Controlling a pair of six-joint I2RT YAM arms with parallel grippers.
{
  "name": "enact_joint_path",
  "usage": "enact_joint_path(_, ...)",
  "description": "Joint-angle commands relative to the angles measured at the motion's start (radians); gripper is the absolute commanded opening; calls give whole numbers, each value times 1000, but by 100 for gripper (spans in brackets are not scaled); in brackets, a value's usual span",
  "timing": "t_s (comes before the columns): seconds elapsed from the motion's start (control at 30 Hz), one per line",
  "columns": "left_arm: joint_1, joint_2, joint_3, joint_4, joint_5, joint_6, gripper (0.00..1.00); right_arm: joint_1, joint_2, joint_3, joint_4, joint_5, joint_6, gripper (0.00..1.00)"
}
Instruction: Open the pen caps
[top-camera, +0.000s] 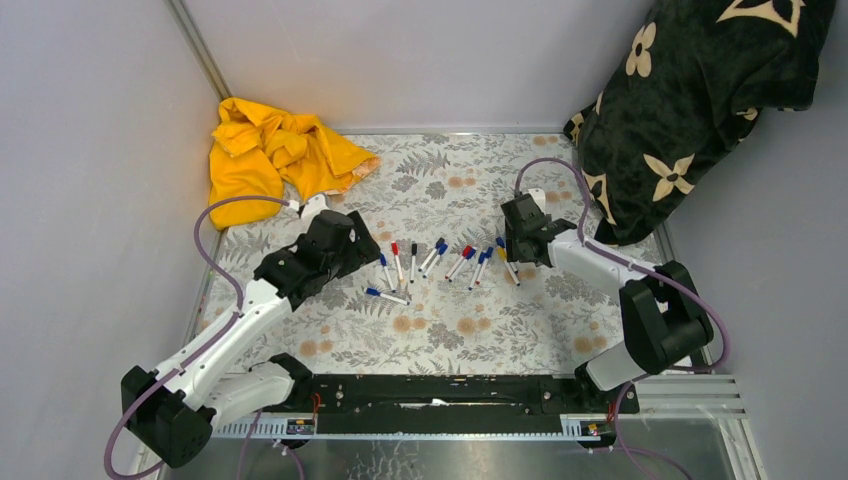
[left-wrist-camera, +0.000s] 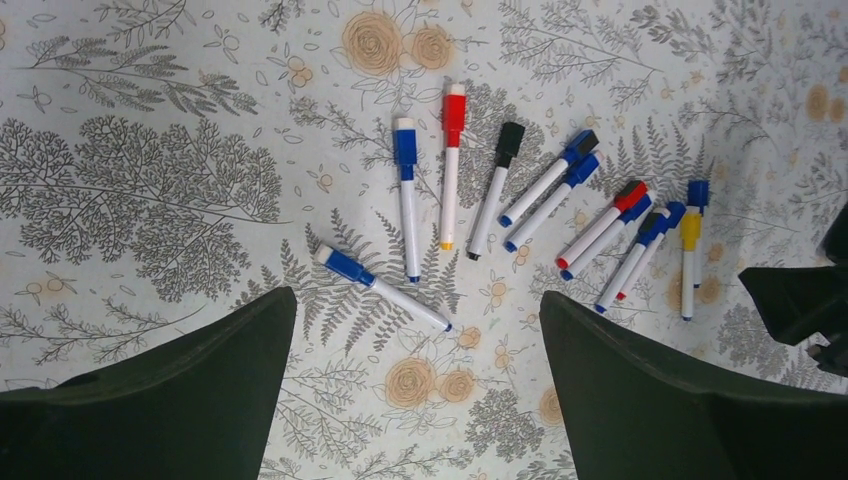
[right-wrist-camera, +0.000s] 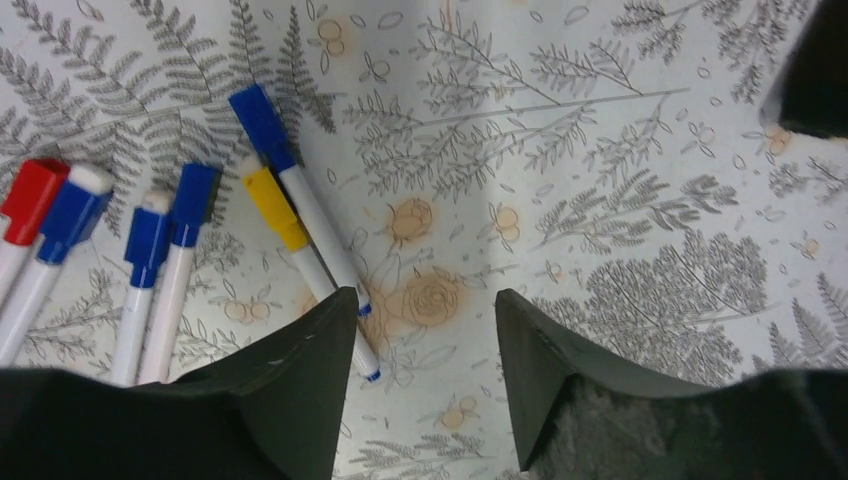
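A yellow cloth (top-camera: 270, 155) lies crumpled at the back left of the flower-patterned table (top-camera: 450, 340). The left arm reaches forward and inward with its wrist bent down. The left tool (left-wrist-camera: 418, 400) hangs over the left end of the pens (top-camera: 433, 258), fingers spread wide and holding nothing.

The pens lie loose in a rough row across the middle of the table, and the caps (left-wrist-camera: 405, 148) look to be on all of them. A blue-capped pen (left-wrist-camera: 385, 290) lies slanted nearest this tool, a little apart from the rest, so it seems the easiest first pick. Grip the white barrel, leave the cap free for the other side, then pull straight along the pen.

The right arm bends at its elbow and reaches inward. The right tool (right-wrist-camera: 425, 400) is low over the right end of the row, about half open and empty, just beside a yellow-capped pen (right-wrist-camera: 299, 250). A black flowered blanket (top-camera: 700, 110) sits at the back right.
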Motion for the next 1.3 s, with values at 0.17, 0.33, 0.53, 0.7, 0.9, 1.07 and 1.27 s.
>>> enact_joint_path(0.17, -7, 26, 54, 25, -17, 6, 99, -33, 107, 94, 65, -147, -69, 56)
enact_joint_path(0.33, -6, 30, 55, 32, -19, -4, 99, -43, 150, 106, 62, -177, -78, 54)
enact_joint_path(0.53, -6, 31, 59, 38, -27, -12, 98, -51, 184, 120, 58, -198, -79, 52)
enact_joint_path(0.7, -6, 32, 60, 44, -29, -12, 99, -60, 206, 131, 54, -196, -83, 51)
enact_joint_path(0.9, -7, 35, 60, 46, -34, -8, 99, -72, 225, 133, 49, -197, -83, 48)
enact_joint_path(1.07, -7, 44, 64, 50, -36, -2, 99, -77, 239, 134, 46, -213, -84, 45)
enact_joint_path(1.27, -5, 52, 60, 63, -25, -2, 99, -78, 261, 129, 29, -244, -85, 30)
